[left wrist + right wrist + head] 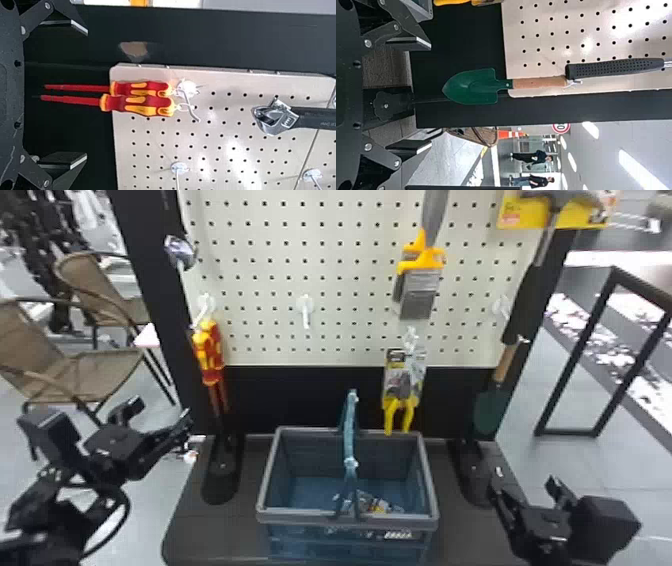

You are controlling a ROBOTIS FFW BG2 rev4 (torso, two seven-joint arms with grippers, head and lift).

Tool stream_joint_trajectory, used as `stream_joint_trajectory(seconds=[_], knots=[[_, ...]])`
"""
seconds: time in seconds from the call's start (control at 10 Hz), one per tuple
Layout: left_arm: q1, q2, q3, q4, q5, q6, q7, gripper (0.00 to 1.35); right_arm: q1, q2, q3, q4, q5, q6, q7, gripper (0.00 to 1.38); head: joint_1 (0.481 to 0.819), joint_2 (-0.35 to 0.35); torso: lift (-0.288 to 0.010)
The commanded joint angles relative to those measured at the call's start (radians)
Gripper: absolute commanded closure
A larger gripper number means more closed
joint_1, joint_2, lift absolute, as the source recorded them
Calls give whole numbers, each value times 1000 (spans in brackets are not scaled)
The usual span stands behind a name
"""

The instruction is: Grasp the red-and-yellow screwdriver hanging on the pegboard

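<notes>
Red-and-yellow screwdriver (209, 352) hangs handle-up from a white hook at the far-left edge of the pegboard (340, 265), red shaft down over the black panel below. Left wrist view shows two of them side by side, touching. Left gripper (155, 420) sits lower-left of it, off the left end of the table (215, 535), fingers spread wide, nothing held, well apart from the tool. In left wrist view the shafts line up btwn its two fingers, farther off. Chrome wrench (180, 252) hangs above the screwdriver. Centre: blue-grey basket (300, 515) on the black table, handle upright, small pkts inside. Up on the board, right of centre, brush w/ yellow collar (420, 280); below it, yellow-handled pliers (402, 390) in pkg. Right edge: black-grip hammer (535, 290), green trowel (492, 405) just below the grip. Right gripper (527, 490) is low at the table's right end, fingers also wide apart, empty.
</notes>
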Motion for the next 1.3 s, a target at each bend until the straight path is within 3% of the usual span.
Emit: stream_joint_trajectory(seconds=[0.0,0.3,0.7,1.2], knots=[[-63,4,23,52,-3,24,-43,196,2,0,2,-1,0,0,1,398,549,0,-100],[-155,70,8,130,37,74,-117,194,5,-2,8,-2,-2,0,1,398,549,0,-100],[-289,133,-54,214,-5,183,-226,196,8,-2,12,-7,-3,0,1,398,549,0,-100],[-393,158,-131,351,31,219,-310,196,11,-2,14,-5,-3,0,1,398,549,0,-100]])
